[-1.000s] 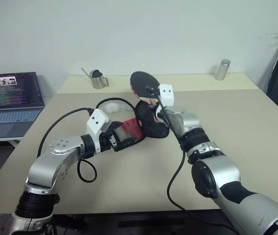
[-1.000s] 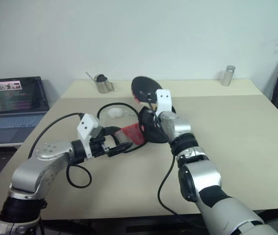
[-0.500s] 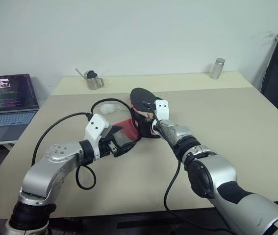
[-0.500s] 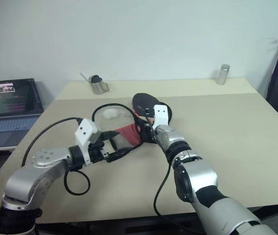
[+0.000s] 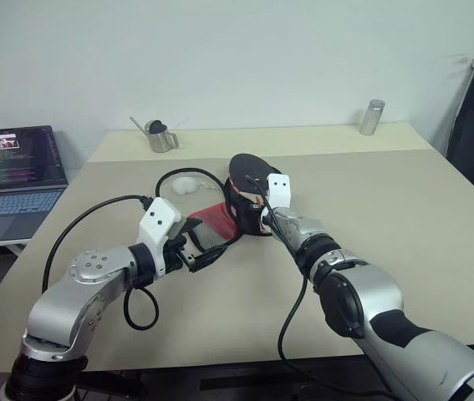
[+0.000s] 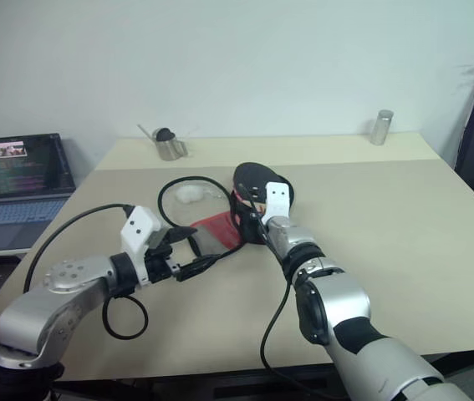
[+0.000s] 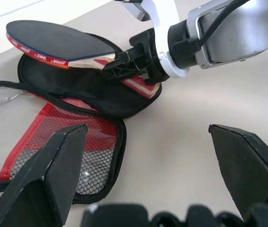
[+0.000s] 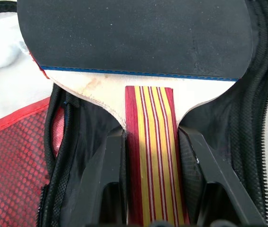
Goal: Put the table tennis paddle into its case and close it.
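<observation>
Since a second ago, we see the table tennis paddle (image 5: 246, 167) lowered from well above the case (image 5: 238, 219) to rest in its open mouth, at frame centre in the left eye view. Our right pincer (image 8: 149, 142) is pinching the paddle's striped handle, one finger on each side. Our left pincer (image 7: 150, 156) is spread wide, holding nothing, just beside the case's red mesh flap (image 7: 63, 142), lower left of centre.

We judge insertion as begun, not finished: the black rubber face lies over the black lining, the flap is folded open and the zipper undone. Seating the paddle fully comes next, then closing.

Count: one paddle, one case, one white pompom (image 5: 188, 185) above and left of the case. Off-task: one small metal jug (image 5: 160, 136), one metal cylinder (image 5: 371, 117), one laptop (image 5: 15, 174), all on or beside the tabletop (image 5: 404, 234).
</observation>
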### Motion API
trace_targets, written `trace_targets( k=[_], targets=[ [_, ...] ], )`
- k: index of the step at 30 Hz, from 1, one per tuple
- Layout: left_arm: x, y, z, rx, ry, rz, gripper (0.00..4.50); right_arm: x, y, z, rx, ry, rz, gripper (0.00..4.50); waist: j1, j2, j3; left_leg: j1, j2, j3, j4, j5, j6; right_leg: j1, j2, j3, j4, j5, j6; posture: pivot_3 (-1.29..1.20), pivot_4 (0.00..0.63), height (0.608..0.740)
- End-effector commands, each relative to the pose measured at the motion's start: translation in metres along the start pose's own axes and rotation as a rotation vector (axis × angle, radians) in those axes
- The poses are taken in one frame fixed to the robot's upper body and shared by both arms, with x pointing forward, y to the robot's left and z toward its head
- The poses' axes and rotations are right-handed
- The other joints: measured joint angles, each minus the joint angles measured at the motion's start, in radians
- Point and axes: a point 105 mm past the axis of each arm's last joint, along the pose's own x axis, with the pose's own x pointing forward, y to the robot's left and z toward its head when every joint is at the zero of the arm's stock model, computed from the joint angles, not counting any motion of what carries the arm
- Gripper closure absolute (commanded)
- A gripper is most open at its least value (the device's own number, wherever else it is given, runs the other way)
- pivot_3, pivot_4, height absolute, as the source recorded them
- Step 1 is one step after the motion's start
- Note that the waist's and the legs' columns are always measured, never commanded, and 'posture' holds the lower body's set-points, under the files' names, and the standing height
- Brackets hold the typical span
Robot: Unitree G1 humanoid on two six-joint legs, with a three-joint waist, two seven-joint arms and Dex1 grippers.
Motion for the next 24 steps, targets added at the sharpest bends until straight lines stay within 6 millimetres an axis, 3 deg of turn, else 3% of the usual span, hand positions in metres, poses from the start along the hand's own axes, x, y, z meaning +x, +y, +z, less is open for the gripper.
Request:
trace_targets(
  k=[1,6,16,20,24],
  targets=[
    [-0.005,-0.001,0.013,0.039,-0.038,0.008,0.0,-0.003,0.009,0.026,-0.003,-0.087,0.003,3.38,0.0,0.0,0.0,0.0,0.0,0.0,0.0,0.0,0.0,0.0,0.0,0.0,0.0,0.0,0.0,0.0,0.15,0.74],
    [-0.006,-0.002,0.013,0.04,-0.038,0.009,0.0,-0.002,0.004,0.016,0.004,-0.062,-0.02,3.38,0.0,0.0,0.0,0.0,0.0,0.0,-0.001,0.0,0.0,0.0,0.0,0.0,-0.001,0.0,0.0,0.0,0.15,0.74],
    [-0.005,-0.003,0.014,0.042,-0.04,0.012,0.0,-0.001,0.006,0.014,0.036,-0.056,-0.004,0.04,0.0,0.0,0.0,0.001,0.0,0.0,-0.002,0.0,0.0,0.0,0.0,0.0,-0.001,0.0,0.0,0.0,0.15,0.74],
    [-0.005,-0.002,0.015,0.042,-0.042,0.019,0.0,-0.002,0.011,0.022,0.038,-0.077,0.029,0.04,0.0,0.0,0.0,0.001,0.0,0.0,-0.002,0.0,0.0,0.0,0.0,0.0,-0.001,0.0,0.0,0.0,0.15,0.74],
    [-0.004,0.016,0.014,0.023,-0.042,0.101,0.0,-0.005,0.011,0.04,0.009,-0.115,0.061,0.04,0.0,0.0,0.0,0.001,0.0,0.0,-0.002,0.0,0.0,0.0,0.0,0.0,-0.001,0.0,0.0,0.0,0.15,0.74]
  ],
)
